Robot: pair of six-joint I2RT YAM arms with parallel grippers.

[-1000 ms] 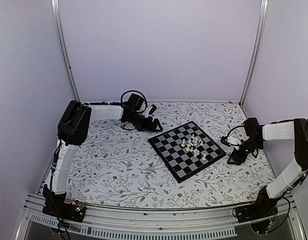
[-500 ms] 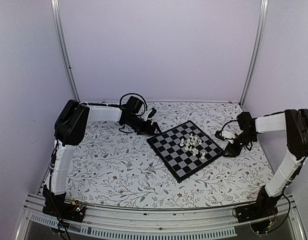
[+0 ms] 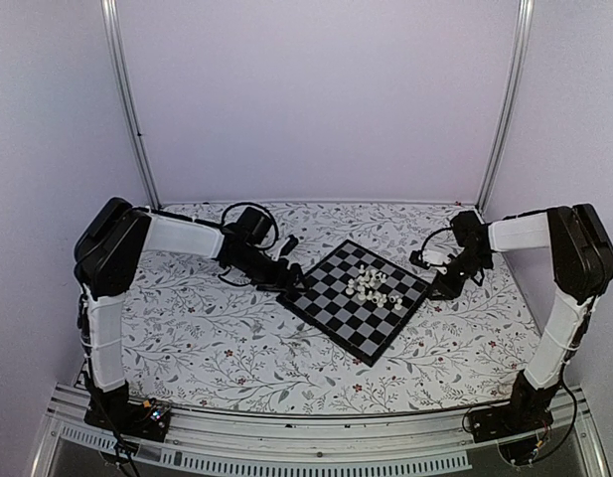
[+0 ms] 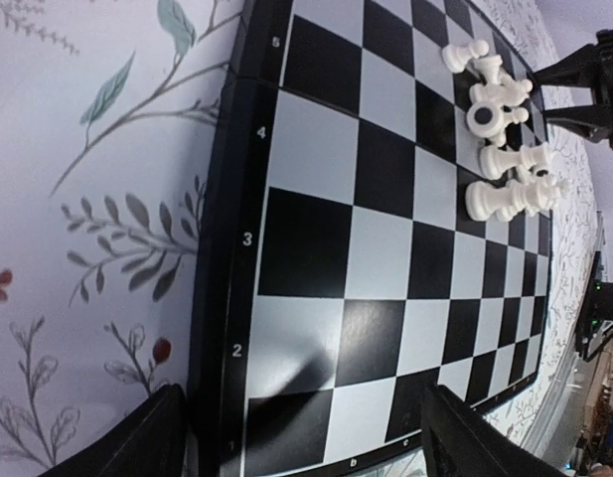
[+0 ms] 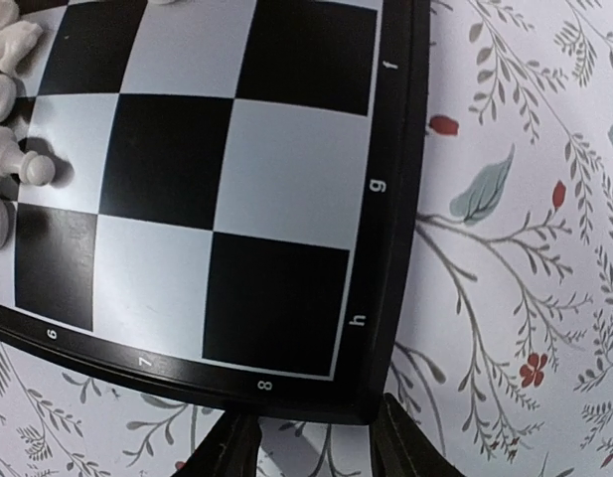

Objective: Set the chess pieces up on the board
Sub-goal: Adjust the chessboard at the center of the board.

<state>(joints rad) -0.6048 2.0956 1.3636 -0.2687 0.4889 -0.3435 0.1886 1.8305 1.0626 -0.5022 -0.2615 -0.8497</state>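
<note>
The board [image 3: 338,310] is lying flat on the floral table [image 3: 207,338], turned so that its corners are pointing toward the arms and the back wall. The chess pieces [image 3: 376,288] are sitting bunched together on the half of the board nearer the right arm, crowding a few neighbouring squares instead of filling a row. From the overhead view it is too small to tell which of them are standing upright. The left gripper [image 3: 289,281] is reaching low to the board's left corner. In the left wrist view its fingers [image 4: 152,442] are standing wide apart, straddling that corner beside the numbered edge and pushing on it to turn the board, and the board [image 4: 316,248] is stretching away toward the white pieces [image 4: 505,129] at its far end. The right gripper [image 3: 437,290] is low at the table, pushing the board's opposite, right-hand corner. In the right wrist view its fingers [image 5: 231,452] are showing a narrower gap with only table pattern in it, and the corner of the board [image 5: 286,179] is lying just ahead of the tips, while a few pieces [image 5: 10,149] are showing at the board's far side.
</note>
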